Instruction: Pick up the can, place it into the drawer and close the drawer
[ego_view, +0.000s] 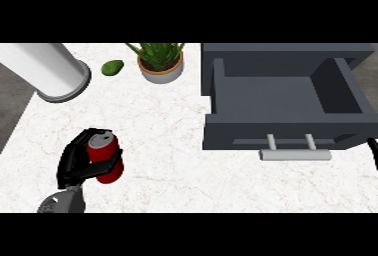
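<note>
Your left hand (83, 161) fingers curled round red can (105, 156), low left on tabletop (170, 150). Open drawer (280, 95) far off right (right hand (373, 150) barely shows, fingers unclear). Carry can rightward.

Open marble counter (177, 150) lay between the left hand (77, 162), curled round the can (105, 157), and the drawer (284, 100), which stood pulled out with its cavity unoccupied. The handle (295, 155) jutted forward; the potted plant (160, 62), avocado (112, 67) and white cylinder (48, 70) lined the far edge.
</note>
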